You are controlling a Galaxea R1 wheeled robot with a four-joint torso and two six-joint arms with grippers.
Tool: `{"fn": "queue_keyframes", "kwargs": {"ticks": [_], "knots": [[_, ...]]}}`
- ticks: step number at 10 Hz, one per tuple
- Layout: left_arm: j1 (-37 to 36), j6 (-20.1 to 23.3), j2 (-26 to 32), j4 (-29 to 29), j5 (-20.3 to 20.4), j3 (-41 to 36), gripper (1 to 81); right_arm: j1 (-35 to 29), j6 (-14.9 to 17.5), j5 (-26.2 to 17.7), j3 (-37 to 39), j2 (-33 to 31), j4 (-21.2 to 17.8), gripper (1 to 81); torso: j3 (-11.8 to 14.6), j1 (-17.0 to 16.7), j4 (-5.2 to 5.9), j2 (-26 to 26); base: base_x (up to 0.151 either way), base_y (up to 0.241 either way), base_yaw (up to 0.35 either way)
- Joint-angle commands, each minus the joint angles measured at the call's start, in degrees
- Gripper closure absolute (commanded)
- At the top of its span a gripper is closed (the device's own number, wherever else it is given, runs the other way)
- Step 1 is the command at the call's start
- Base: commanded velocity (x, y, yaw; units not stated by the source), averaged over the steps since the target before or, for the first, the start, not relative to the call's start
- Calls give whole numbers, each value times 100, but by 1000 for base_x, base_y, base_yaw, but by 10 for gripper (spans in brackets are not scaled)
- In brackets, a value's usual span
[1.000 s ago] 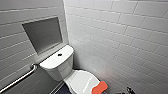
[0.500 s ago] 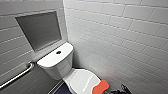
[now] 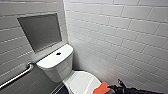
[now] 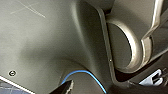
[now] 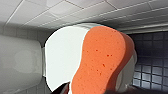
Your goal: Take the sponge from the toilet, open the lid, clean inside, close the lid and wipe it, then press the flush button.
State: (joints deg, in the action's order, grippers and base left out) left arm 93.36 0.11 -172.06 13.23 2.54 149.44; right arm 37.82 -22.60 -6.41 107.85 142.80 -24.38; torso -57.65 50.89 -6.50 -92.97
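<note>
1 sponge (image 3: 101, 88): orange-red, peanut outline, by the R claw (image 3: 107, 88) at the low edge of the head view. It's on the near right part of the closed lid (image 3: 80, 81).
R claw: at one end of the sponge; can't tell if it's open or clamped on. The sponge lies on the lid.
L claw (image 4: 65, 88): wide open. It's tucked near the robot's own dark shell, blue cable (image 4: 82, 73) just beside.
Toilet (image 3: 56, 66): white, tank against the wall under a recessed niche (image 3: 40, 31), lid down.
Flush btn (image 3: 58, 53): dark, round, mid tank top, well apart from the sponge.
Handling: prob. light and soft, squashes under grip. The porous face should give friction, so you're unlikely to lose it. The free end will likely bend when you press, and it gets heavier if it soaks up water.
Hold: best across the narrow waist, so both lobes back your wipe. An end grip gives you less push.
Lid: smooth and hard, prob. slippery, so take it at the front rim.
Nearby: grab bar (image 3: 17, 76) on the wall beside the tank, white tiles (image 3: 120, 37) on the other side.
</note>
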Motion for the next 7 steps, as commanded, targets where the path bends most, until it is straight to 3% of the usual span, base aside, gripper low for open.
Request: {"fn": "queue_keyframes", "kwargs": {"ticks": [1,3,4,7], "knots": [[91,24,-31,22,-438,-56,10,-744,-25,-238,-28,-74,-172,10,-535,-2,0,2,0,0,0],[91,24,-40,22,-447,-64,10,-849,-25,-387,-19,-39,-181,10,-672,26,0,-48,0,0,0],[83,24,-40,22,-447,-64,10,-937,-25,-396,-37,-38,-181,10,-389,29,0,-57,0,0,0],[82,24,-40,-4,-456,-56,10,-1236,-25,-676,172,118,-400,10,-606,37,0,-59,0,0,0]]}}
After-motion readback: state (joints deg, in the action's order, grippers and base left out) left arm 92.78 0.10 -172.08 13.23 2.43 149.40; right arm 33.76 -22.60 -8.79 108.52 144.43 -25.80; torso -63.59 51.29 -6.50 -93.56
